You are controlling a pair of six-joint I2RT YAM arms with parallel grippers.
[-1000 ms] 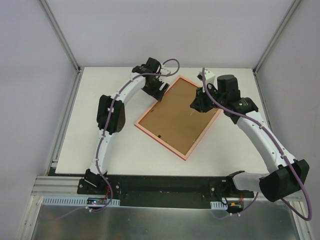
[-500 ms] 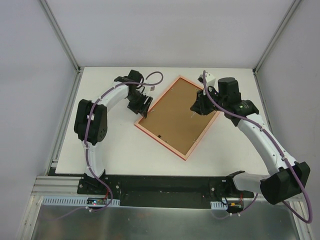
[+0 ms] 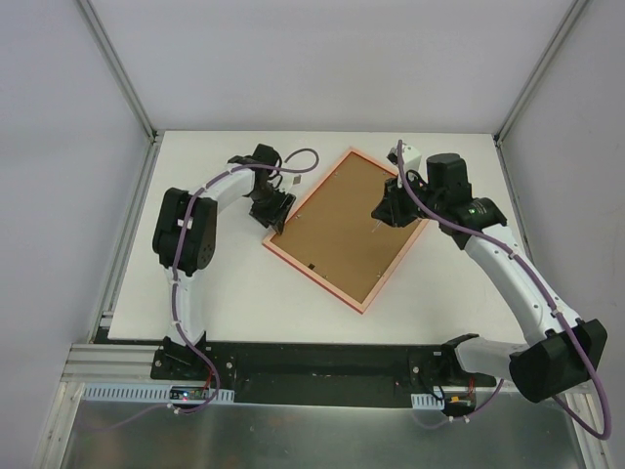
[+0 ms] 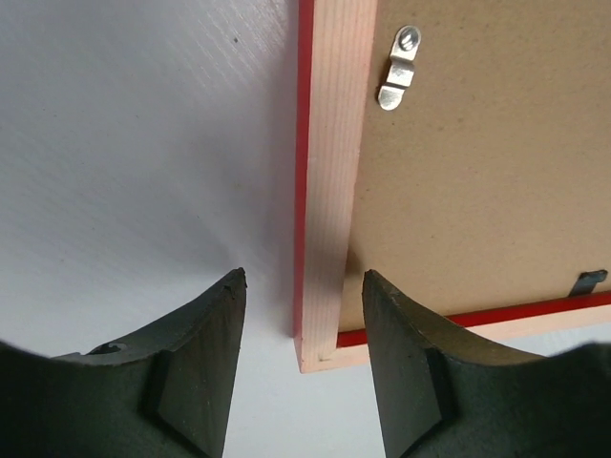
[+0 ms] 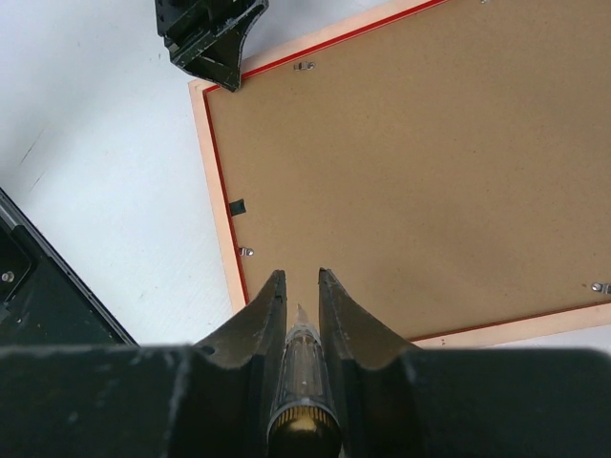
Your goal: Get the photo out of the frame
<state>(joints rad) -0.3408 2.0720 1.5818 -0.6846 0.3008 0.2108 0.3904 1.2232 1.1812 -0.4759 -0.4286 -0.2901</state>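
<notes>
The red frame (image 3: 312, 278) lies face down on the table, pale wood-pink back up, with the brown backing board (image 3: 347, 230) set in it. The photo is hidden under the board. My left gripper (image 3: 274, 217) is open, its jaws astride the frame's left corner (image 4: 329, 191) without touching it; the gripper (image 4: 304, 286) holds nothing. My right gripper (image 3: 379, 217) hovers over the board's right part, shut on a clear pen-like tool (image 5: 302, 382) whose tip points at the board (image 5: 410, 172). The right gripper (image 5: 302, 277) is above the board.
Small metal clips (image 4: 399, 69) (image 5: 246, 251) (image 5: 599, 286) hold the board at the rim. A black tab (image 5: 237, 206) sits near one short edge. The left gripper shows in the right wrist view (image 5: 215, 43). White walls enclose the table (image 3: 195, 283).
My left arm has swung from the frame's far top corner down along its edge to the left corner, still open. The right arm and the frame have barely moved.
</notes>
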